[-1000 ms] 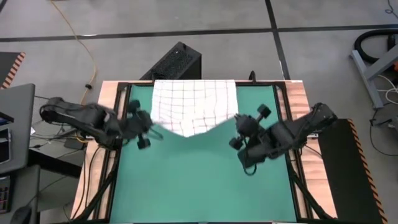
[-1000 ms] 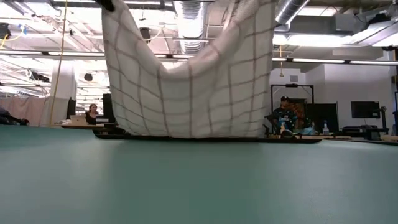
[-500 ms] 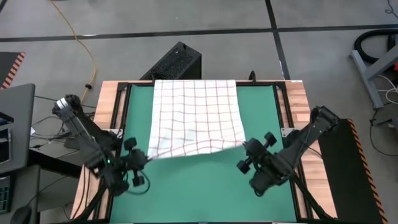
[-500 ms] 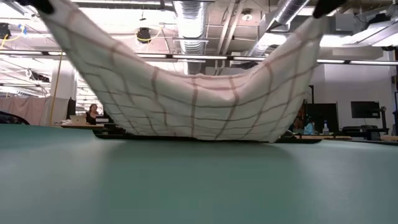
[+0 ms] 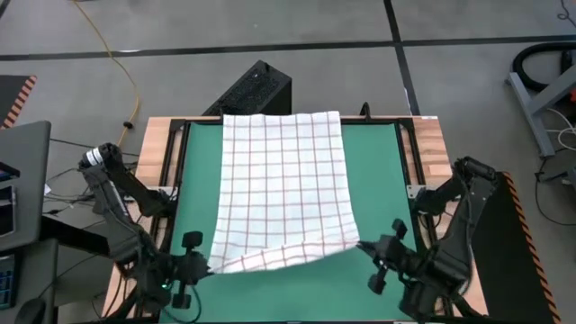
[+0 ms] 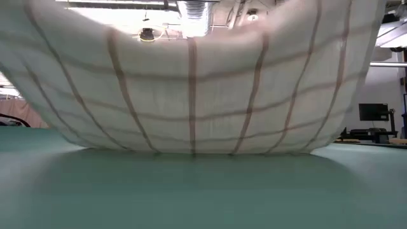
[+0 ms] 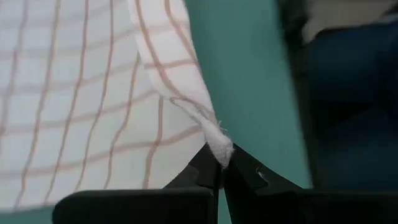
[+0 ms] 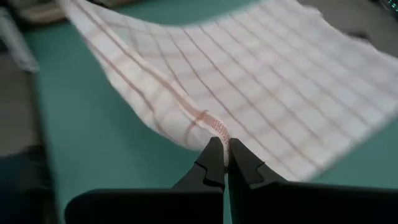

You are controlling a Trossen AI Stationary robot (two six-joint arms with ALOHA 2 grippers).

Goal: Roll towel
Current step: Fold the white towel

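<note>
Both arms are held well above the table and wide apart. The left gripper (image 5: 200, 266) has its fingers (image 7: 208, 163) pinched together on cloth; the right gripper (image 5: 364, 247) likewise, fingertips (image 8: 214, 155) closed tight.

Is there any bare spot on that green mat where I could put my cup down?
Bare green mat runs as strips along each side of the towel, widest toward the right arm. The near end is crowded: the left gripper and right gripper pinch the towel's corners there.

overhead, table-level, two close wrist views
</note>
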